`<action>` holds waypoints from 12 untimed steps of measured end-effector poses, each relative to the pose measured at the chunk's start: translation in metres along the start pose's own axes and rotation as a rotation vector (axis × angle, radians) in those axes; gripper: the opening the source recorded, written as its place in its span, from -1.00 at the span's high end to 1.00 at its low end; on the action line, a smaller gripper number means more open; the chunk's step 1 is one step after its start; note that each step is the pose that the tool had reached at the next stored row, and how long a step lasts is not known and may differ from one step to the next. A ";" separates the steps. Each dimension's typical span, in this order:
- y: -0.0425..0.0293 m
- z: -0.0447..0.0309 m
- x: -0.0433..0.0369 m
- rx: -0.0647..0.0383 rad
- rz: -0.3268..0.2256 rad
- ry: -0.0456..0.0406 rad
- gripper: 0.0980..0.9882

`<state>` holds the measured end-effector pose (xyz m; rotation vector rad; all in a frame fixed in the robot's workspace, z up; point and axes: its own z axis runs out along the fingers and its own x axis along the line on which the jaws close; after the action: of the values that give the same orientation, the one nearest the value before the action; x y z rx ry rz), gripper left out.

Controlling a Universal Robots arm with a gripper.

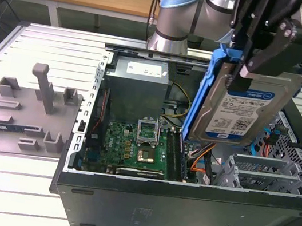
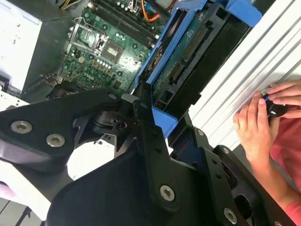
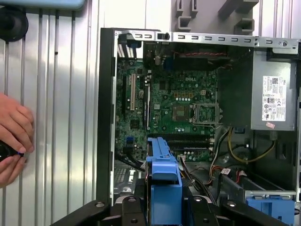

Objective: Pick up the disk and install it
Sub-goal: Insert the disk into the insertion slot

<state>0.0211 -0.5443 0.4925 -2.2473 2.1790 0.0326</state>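
Observation:
The disk (image 1: 243,112) hangs upright above the open computer case (image 1: 182,206), label facing the exterior view, blue carrier along its edges. My gripper (image 1: 244,63) is shut on its top edge. In the second wrist view the black fingers (image 2: 146,123) clamp the blue carrier end of the disk (image 2: 188,61), whose circuit-board side shows. In the first wrist view the disk (image 3: 162,183) is an edge-on blue slab between the gripper (image 3: 162,209) jaws, over the motherboard's lower edge.
Inside the case lie the green motherboard (image 1: 139,146), the grey power supply (image 1: 139,82) and, at the exterior view's right, grey drive cages (image 1: 268,173) with a blue bracket (image 3: 265,207). A grey fixture (image 1: 29,110) stands left of the case. A person's hands (image 2: 256,125) hold a small device beside the case.

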 end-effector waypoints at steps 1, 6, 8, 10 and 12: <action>-0.0027 0.0000 0.0008 0.000 0.000 0.0000 0.39; -0.0159 0.0002 0.0047 0.000 0.001 0.0000 0.39; -0.0182 0.0004 0.0056 0.000 0.003 -0.0001 0.39; -0.0206 0.0007 0.0064 0.000 0.006 -0.0001 0.39; -0.0230 0.0011 0.0070 0.000 0.010 -0.0002 0.39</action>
<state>0.0443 -0.5506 0.4911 -2.2368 2.1896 0.0326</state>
